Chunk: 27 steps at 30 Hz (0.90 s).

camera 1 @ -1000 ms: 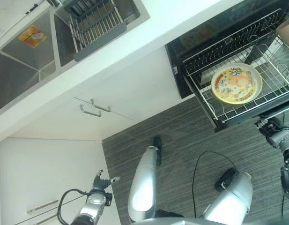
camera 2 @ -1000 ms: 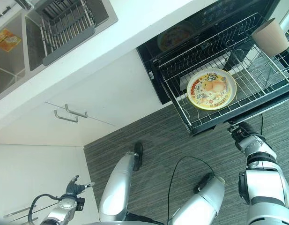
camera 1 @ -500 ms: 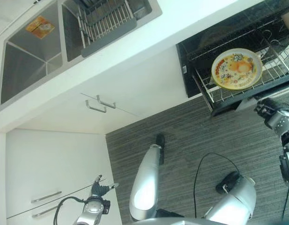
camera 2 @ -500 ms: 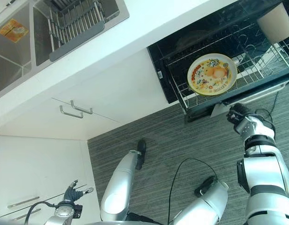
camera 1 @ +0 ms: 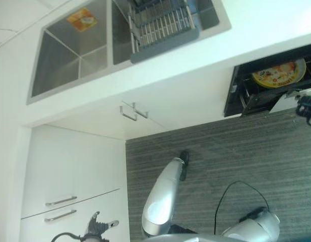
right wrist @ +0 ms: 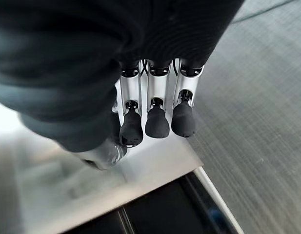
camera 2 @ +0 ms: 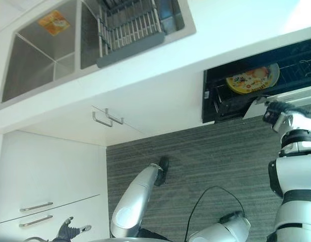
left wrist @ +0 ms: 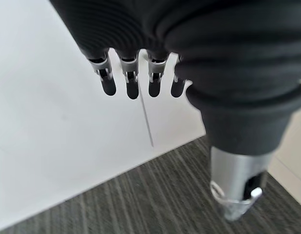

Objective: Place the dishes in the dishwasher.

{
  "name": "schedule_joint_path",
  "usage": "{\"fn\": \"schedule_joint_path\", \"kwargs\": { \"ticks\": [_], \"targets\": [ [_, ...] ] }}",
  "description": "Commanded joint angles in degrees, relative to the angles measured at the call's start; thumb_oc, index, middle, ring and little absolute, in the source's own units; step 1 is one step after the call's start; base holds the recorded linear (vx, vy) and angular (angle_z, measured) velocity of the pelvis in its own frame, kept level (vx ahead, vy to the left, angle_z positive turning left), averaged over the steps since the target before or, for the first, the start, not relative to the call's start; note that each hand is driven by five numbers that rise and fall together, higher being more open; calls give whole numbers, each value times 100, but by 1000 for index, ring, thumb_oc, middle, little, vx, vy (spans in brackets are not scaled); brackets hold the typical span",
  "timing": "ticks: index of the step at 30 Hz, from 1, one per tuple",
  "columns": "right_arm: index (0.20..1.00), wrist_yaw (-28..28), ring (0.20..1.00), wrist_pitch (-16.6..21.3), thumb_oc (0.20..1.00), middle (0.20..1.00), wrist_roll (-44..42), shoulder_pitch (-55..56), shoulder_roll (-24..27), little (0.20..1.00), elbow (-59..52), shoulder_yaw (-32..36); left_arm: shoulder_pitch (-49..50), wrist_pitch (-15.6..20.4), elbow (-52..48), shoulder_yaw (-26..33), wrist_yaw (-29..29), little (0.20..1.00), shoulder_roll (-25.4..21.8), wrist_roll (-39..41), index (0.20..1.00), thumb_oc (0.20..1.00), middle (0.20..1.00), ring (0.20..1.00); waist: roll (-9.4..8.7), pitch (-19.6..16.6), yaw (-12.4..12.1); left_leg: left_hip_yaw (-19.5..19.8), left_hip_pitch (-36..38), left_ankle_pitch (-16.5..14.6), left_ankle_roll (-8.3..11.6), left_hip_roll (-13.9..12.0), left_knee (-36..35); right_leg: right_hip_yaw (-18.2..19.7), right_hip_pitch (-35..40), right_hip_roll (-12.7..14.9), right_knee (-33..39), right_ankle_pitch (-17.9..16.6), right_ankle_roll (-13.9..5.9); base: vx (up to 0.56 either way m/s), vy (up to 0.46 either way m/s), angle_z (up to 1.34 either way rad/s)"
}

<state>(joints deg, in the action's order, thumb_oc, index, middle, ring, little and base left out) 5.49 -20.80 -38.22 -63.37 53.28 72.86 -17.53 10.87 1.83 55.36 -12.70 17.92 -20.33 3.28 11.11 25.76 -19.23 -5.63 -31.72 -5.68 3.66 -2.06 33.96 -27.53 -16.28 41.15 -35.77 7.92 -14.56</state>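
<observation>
My right hand (camera 2: 277,112) rests against the silver front panel (right wrist: 116,180) of the dishwasher drawer (camera 2: 246,98), fingers (right wrist: 157,119) curled and side by side, their dark tips on the metal. The drawer is nearly all the way into the black dishwasher (camera 1: 236,91) under the white counter (camera 2: 205,45). Inside, the yellow patterned plate (camera 2: 252,78) lies flat on the wire rack (only partly visible past the opening's edge). My left hand (camera 1: 97,226) hangs low beside the white cabinet drawers (camera 1: 69,176), fingers (left wrist: 128,80) relaxed and slightly apart, holding nothing. Up on the counter, the double steel sink (camera 2: 39,55) carries a grey drying rack (camera 2: 130,27).
</observation>
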Motion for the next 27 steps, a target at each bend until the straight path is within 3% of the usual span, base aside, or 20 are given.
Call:
{"fn": "schedule_joint_path", "kwargs": {
  "ticks": [1, 10, 27],
  "targets": [
    [200, -373, 200, 789, 200, 200, -106, -1467, 113, 200, -517, -83, 130, -194, 375, -2, -8, 1000, -513, -328, 1000, 1000, 1000, 1000, -54, -598, -406, -215, 237, 247, 380, -273, -838, 176, -169, -282, -13, 52, 261, 172, 78, 41],
    [200, -382, 200, 695, 200, 200, 68, -1830, 470, 200, -394, -282, 324, -349, 158, 191, -28, 1000, -635, -658, 1000, 1000, 1000, 1000, -189, -682, -595, 33, 156, 110, 298, -25, -634, 80, 235, -345, 463, -201, 247, 128, 25, 21],
    [200, -305, 200, 554, 200, 200, -72, -2110, 660, 200, -348, -572, 450, -124, -38, 261, -199, 1000, -829, -856, 1000, 1000, 1000, 1000, -326, -675, -729, 190, -181, 61, 287, -27, -364, -57, 257, -427, 694, -323, 150, -30, -7, 2]
  ]
}}
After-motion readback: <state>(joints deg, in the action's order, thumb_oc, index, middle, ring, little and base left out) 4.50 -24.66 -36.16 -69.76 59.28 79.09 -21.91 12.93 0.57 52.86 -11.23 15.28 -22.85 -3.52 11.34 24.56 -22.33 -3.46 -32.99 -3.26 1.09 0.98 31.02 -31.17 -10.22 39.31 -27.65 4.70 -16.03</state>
